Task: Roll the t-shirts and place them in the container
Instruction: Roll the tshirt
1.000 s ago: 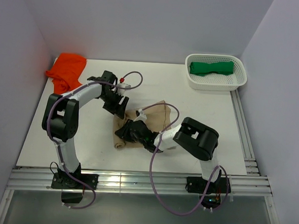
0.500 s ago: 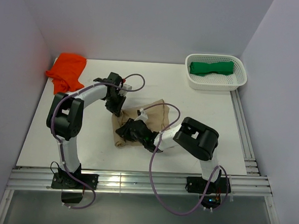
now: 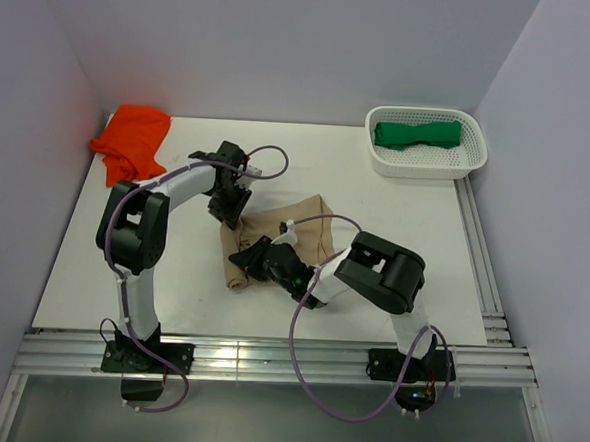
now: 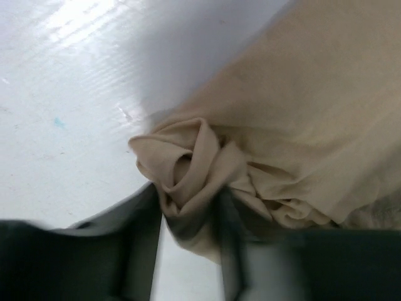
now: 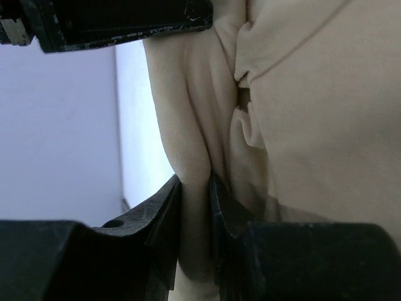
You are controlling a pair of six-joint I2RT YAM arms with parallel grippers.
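Note:
The tan t-shirt (image 3: pixel 310 222) lies mid-table, its left edge bunched into a roll. My left gripper (image 3: pixel 231 215) is at the roll's far end. In the left wrist view the gripper (image 4: pixel 188 207) is shut on the spiralled end of the tan t-shirt (image 4: pixel 301 113). My right gripper (image 3: pixel 251 258) is at the roll's middle, and in the right wrist view it (image 5: pixel 195 188) is shut on a thick fold of the tan t-shirt (image 5: pixel 313 94). An orange t-shirt (image 3: pixel 132 139) lies crumpled at the far left. A green t-shirt (image 3: pixel 417 133) is in the basket.
The white perforated basket (image 3: pixel 423 169) stands at the far right corner. Grey walls close in the left, back and right sides. A metal rail runs along the table's near edge. The left gripper's black body (image 5: pixel 113 25) shows at the top of the right wrist view.
My left gripper went from open to shut on the roll's far end. The tan shirt's left edge has stayed rolled in about the same place. The right gripper has kept its hold.

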